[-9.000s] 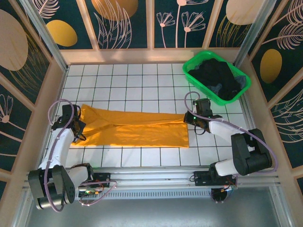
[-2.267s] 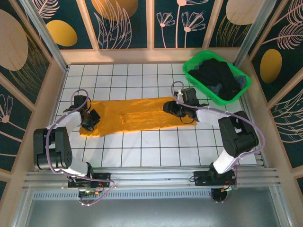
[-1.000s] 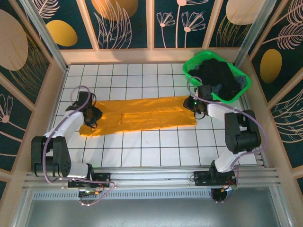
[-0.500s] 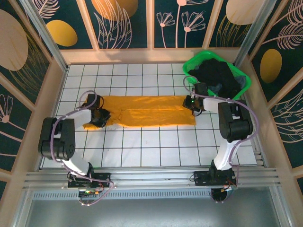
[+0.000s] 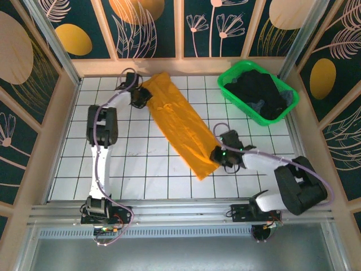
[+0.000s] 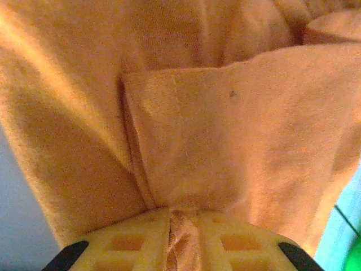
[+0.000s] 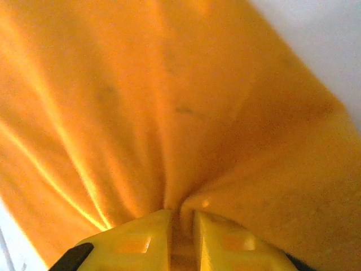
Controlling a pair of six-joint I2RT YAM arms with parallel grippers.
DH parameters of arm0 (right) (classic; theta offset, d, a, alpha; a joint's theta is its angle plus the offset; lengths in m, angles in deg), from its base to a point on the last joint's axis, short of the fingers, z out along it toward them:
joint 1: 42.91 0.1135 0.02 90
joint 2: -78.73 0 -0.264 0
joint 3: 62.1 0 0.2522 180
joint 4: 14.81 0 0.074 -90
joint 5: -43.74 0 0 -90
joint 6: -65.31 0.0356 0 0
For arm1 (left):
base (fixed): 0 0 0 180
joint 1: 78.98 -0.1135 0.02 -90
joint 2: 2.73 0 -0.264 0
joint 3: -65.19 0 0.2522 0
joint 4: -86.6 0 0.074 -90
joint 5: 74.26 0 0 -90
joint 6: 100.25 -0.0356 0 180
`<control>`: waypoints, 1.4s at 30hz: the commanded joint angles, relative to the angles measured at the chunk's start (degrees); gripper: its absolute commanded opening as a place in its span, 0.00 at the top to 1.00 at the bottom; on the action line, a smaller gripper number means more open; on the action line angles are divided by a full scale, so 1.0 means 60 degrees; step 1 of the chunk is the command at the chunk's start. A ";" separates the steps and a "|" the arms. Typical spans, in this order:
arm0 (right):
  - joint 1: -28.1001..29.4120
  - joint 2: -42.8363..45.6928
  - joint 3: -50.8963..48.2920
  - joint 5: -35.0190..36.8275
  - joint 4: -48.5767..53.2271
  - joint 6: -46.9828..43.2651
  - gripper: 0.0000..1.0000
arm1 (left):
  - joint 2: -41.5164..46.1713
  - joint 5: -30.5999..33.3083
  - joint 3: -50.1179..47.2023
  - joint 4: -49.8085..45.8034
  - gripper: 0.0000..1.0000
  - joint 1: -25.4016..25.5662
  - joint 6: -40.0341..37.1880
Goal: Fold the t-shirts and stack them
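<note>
The mustard t-shirt [image 5: 180, 127], folded into a long strip, runs diagonally from the far left of the table to the near middle. My left gripper [image 5: 141, 95] is opening at its far end, cloth between the yellow fingers [image 6: 130, 243]. My right gripper [image 5: 217, 155] is opening at its near end, and the fabric [image 7: 169, 113] bunches into folds at the yellow fingers [image 7: 135, 243]. Dark t-shirts [image 5: 259, 93] lie piled in the green basket [image 5: 231, 76] at the far right.
The white tiled table [image 5: 141, 169] is walled by wooden panels on three sides. The left arm [image 5: 101, 130] stretches far along the left side. A metal rail [image 5: 180, 214] runs along the near edge.
The shirt lay straight across the table half a second ago; now it lies diagonally. My left gripper has carried its end to the far left, my right gripper has pulled its end nearer.
</note>
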 commanded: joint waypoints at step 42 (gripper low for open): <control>0.1524 0.0860 0.0027 -0.0456 0.3844 0.0679 0.67 | 0.9757 -0.1193 -1.2083 -0.1814 0.46 0.5470 -0.0436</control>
